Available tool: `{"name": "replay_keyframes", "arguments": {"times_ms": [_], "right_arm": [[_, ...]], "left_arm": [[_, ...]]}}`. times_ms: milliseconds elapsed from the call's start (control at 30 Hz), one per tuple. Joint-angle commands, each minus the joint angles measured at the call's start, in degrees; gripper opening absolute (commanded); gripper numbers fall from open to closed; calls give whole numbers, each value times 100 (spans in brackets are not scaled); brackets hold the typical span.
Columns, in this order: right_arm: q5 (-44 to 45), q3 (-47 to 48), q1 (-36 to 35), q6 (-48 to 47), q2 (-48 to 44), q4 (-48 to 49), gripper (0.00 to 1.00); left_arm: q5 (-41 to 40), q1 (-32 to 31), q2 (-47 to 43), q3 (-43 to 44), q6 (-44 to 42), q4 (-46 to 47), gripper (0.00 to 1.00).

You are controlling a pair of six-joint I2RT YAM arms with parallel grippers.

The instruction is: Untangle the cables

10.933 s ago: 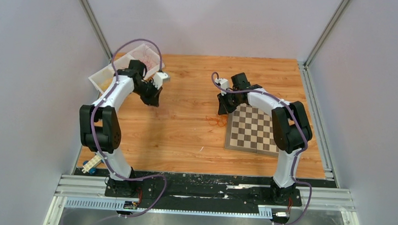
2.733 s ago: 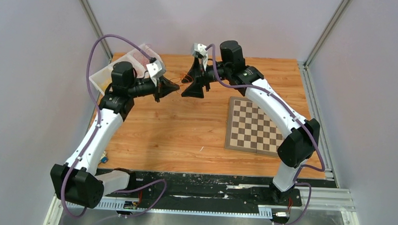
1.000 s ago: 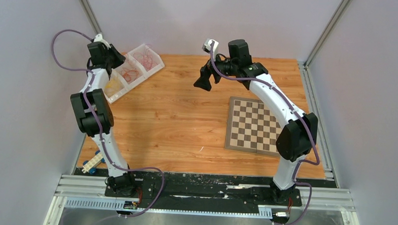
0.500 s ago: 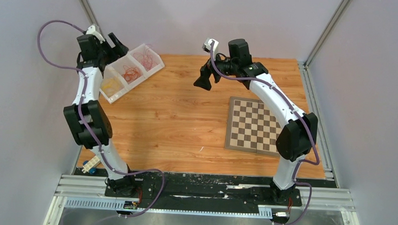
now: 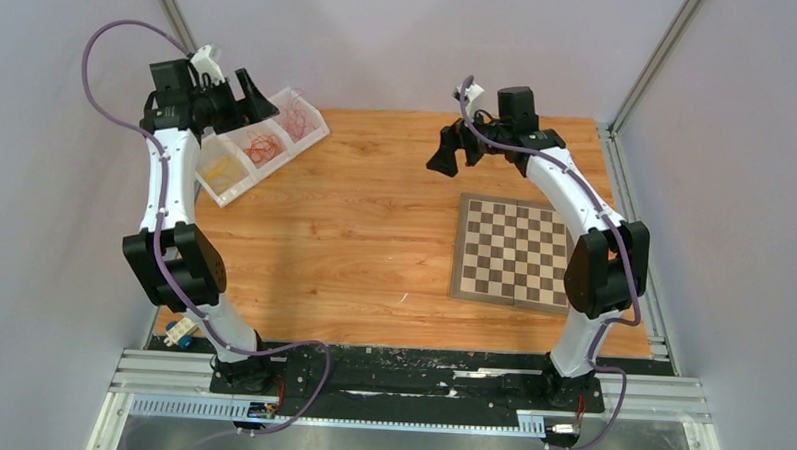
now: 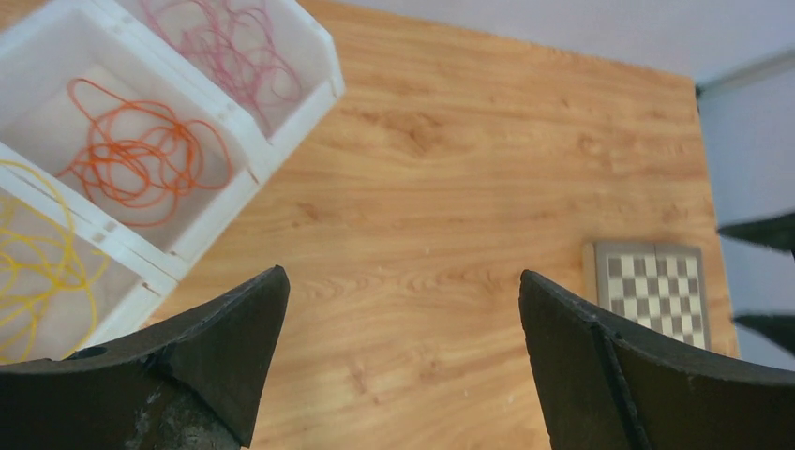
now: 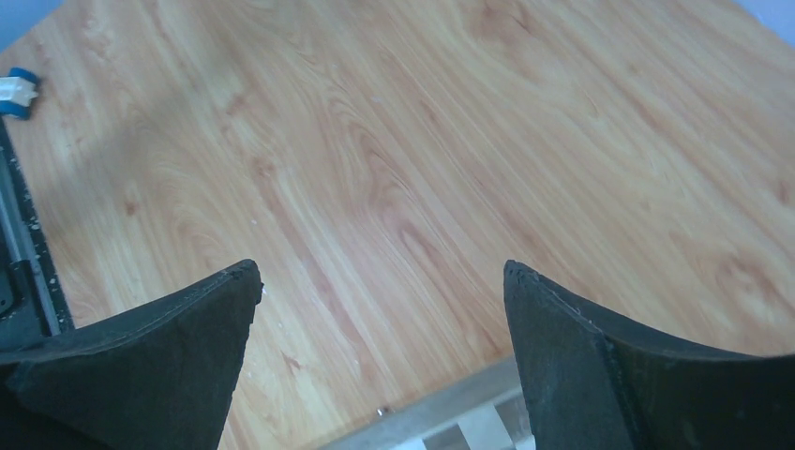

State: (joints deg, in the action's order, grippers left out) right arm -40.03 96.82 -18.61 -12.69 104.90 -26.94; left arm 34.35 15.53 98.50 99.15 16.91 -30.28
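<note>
Cables [image 6: 141, 159]: yellow, orange, pink, one colour per compartment of white tray [image 6: 323, 92], far-left corner of counter [image 6: 450, 187]. Left hand [image 6: 401, 277]: spread, empty, raised above tray. Right hand [image 7: 380, 267]: spread, empty, raised near chessboard [image 6: 652, 291]. Step judged: clearing away; best lifted straight up, snagging no loop.

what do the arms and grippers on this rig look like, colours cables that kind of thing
The left arm and right arm both have white links between bulky black joint housings, and a thick purple cable loops along each. The left gripper and right gripper are matte black, each with two broad fingers tapering to points. No markings or sleeves are visible.
</note>
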Motion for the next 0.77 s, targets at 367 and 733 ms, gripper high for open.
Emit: {"name": "replay_keyframes", "arguments": {"times_ms": [367,733], "right_arm": [[837,-2009,713,160,-616,145,100],[729,-2272,713,321,-933,145,100]], "left_arm": [[-299,-500,-286,-660,-1462,-2030,100],[-1193,-1177,-426,-1022,-1448,-1713,100]]}}
